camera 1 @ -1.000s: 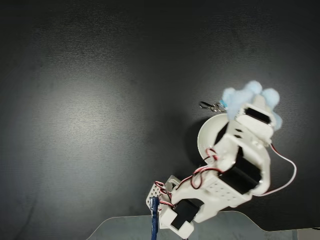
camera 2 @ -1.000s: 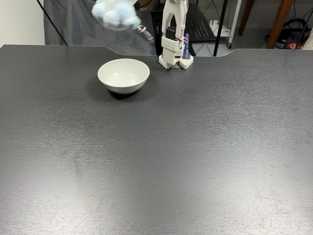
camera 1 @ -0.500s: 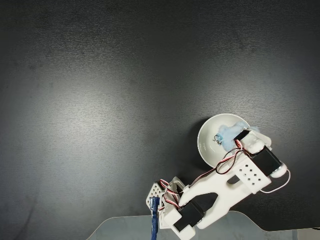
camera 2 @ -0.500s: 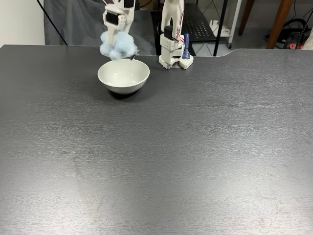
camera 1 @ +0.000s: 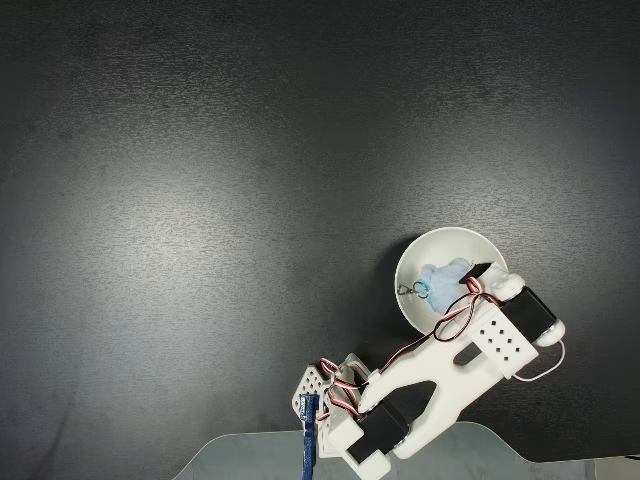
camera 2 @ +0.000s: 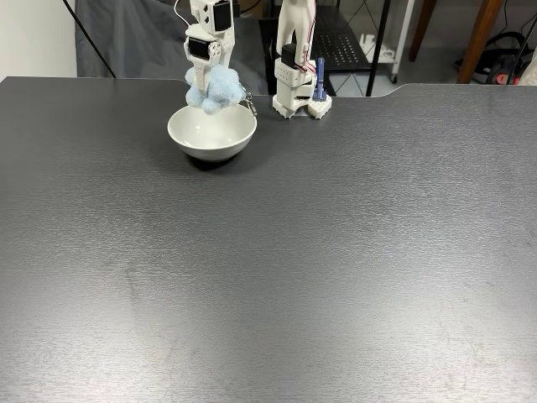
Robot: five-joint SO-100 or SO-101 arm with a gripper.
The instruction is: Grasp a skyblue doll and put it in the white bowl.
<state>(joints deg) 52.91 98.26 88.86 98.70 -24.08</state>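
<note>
Skyblue doll [camera 2: 215, 88] btwn fingers [camera 2: 196, 85].

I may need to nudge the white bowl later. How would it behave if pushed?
The white bowl looks glossy and rigid, so it would probably slide on the smooth dark table rather than deform. Its wide round shape suggests it will not tip easily. It may be breakable.

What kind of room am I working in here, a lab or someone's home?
Probably a workshop or lab bench. A wide black desk carries the small arm's base, with tripod or stand legs and cables on the floor behind.
</note>
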